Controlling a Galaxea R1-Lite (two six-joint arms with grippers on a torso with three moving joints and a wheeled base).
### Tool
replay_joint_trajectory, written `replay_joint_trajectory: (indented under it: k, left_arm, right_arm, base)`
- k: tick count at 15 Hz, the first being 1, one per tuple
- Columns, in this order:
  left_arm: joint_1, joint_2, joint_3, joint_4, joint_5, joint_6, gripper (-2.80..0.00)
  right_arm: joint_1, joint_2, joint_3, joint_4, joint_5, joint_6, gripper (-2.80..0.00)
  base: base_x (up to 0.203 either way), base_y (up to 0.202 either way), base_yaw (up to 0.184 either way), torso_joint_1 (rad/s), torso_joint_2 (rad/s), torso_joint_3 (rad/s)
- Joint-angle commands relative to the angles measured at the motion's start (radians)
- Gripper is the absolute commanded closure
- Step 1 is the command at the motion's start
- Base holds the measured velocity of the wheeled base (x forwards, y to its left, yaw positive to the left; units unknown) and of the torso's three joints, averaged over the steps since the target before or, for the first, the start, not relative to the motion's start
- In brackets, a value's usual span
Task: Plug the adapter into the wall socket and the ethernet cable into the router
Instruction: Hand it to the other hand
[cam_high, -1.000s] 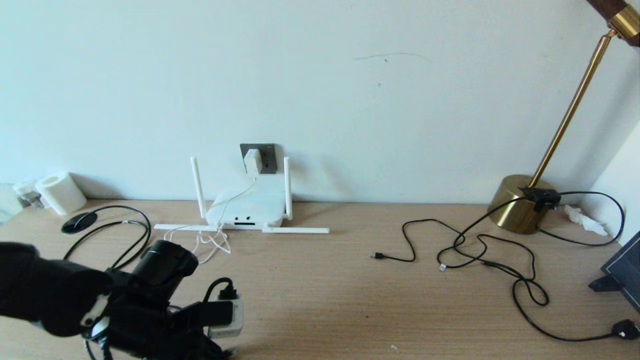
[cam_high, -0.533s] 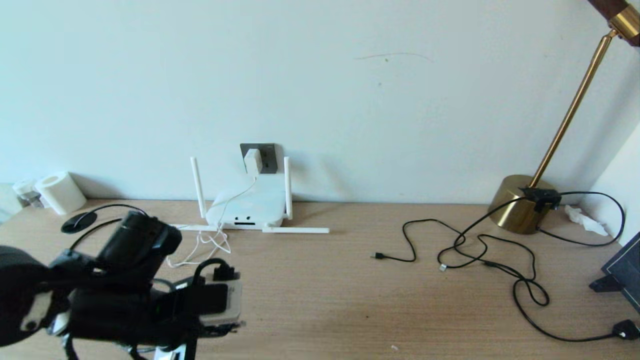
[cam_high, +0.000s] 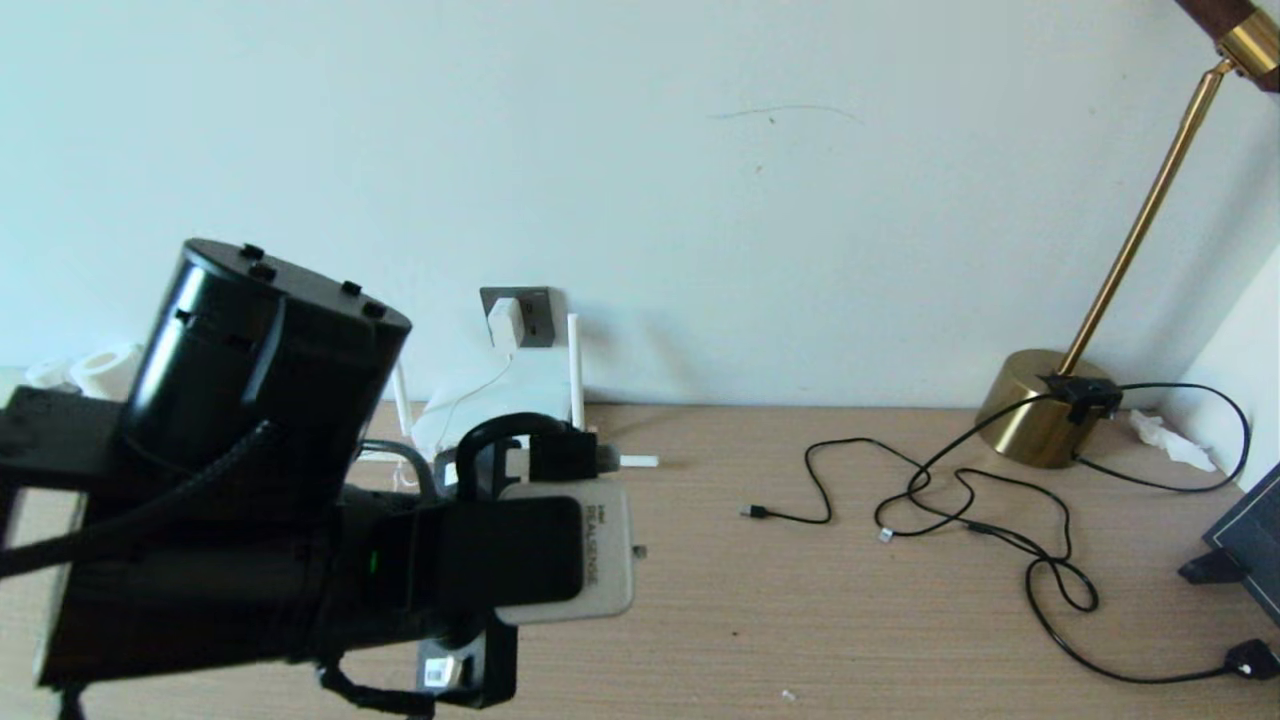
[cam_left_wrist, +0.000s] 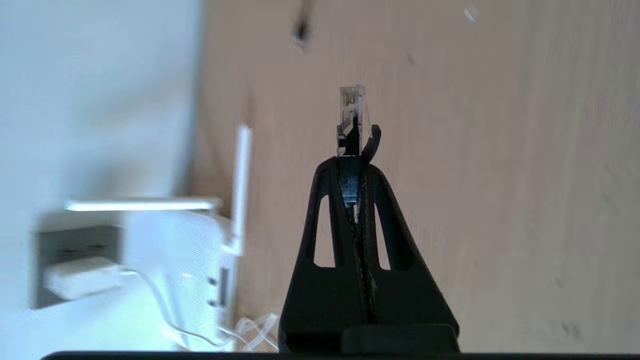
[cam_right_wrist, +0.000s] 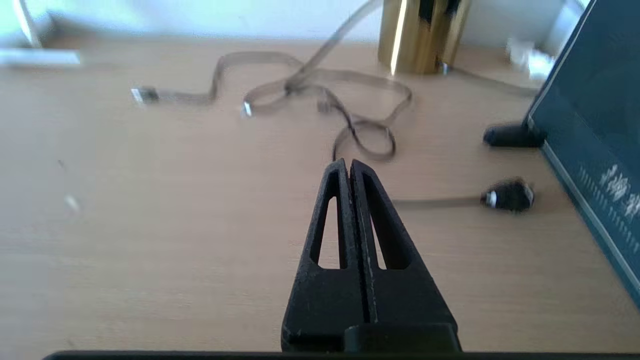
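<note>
One wooden worktop (cam_high: 700, 600) runs along a pale wall, and the left arm's black wrist housing fills the near-left of the head view. One brass lamp (cam_high: 1040, 405) stands at the far right, with a dark stand-up card (cam_high: 1245, 545) at the right edge. One white router (cam_high: 500, 400) sits against the wall, partly hidden behind the arm; two upright antennas and the tip of one lying flat show there. Directly above it one dark grey wall socket (cam_high: 535, 312) carries the single white adapter (cam_high: 505, 322), already plugged in, its thin white cord dropping onto the router. Thin black cords (cam_high: 1000, 530) lie looped in front of the lamp, with a small plug at the left end and a larger black plug at the near right. One white roll (cam_high: 105, 368) peeks out at the far left. The left gripper (cam_left_wrist: 356, 170) is pressed together, pinching the ethernet cable (cam_left_wrist: 352, 120) just behind its clear connector, which juts past the fingertips, apart from the router. The right gripper (cam_right_wrist: 350, 167) hangs pressed together and empty over bare worktop, near the cords.
</note>
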Motion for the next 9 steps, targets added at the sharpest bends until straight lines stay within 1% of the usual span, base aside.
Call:
replay_joint_trajectory:
  k: [1,2,3,4,5,6,7,8,9]
  left_arm:
    - [-0.019,-0.015,0.001,-0.016,0.005,0.003,0.0]
    - [-0.02,-0.022,0.006,-0.038,0.007,0.003,0.0]
    - [-0.018,-0.019,0.01,-0.05,0.009,0.002,0.0]
    - [-0.018,-0.022,0.014,-0.053,0.02,0.002,0.0]
    - [-0.018,-0.024,0.011,-0.057,0.039,0.002,0.0]
    - [-0.018,-0.017,-0.002,-0.066,0.048,0.001,0.0]
    - [-0.014,0.0,-0.02,-0.073,0.053,-0.001,0.0]
    - [-0.011,0.014,-0.039,-0.075,0.056,-0.003,0.0]
    - [0.002,0.02,-0.048,-0.075,0.057,-0.005,0.0]
  right_arm:
    - [0.0,0.005,-0.046,-0.002,0.006,0.01,0.0]
    - [0.0,0.029,-0.135,0.017,0.024,0.033,0.0]
    - [0.001,0.077,-0.254,0.057,0.051,0.066,0.0]
    - [0.002,0.159,-0.393,0.111,0.102,0.114,0.0]
    - [0.002,0.267,-0.492,0.156,0.187,0.166,0.0]
    - [0.002,0.359,-0.549,0.189,0.301,0.207,0.0]
    - [0.002,0.434,-0.597,0.215,0.465,0.238,0.0]
    - [0.001,0.476,-0.634,0.236,0.622,0.248,0.0]
    - [-0.005,0.49,-0.658,0.251,0.721,0.244,0.0]
  base:
    - [0.0,0.0,0.0,0.0,0.0,0.0]
    - [0.0,0.0,0.0,0.0,0.0,0.0]
    - [0.0,0.0,0.0,0.0,0.0,0.0]
    - [0.0,0.0,0.0,0.0,0.0,0.0]
    - [0.0,0.0,0.0,0.0,0.0,0.0]
    - [0.0,0.0,0.0,0.0,0.0,0.0]
    - [0.0,0.0,0.0,0.0,0.0,0.0]
    - [0.0,0.0,0.0,0.0,0.0,0.0]
    - [0.0,0.0,0.0,0.0,0.0,0.0]
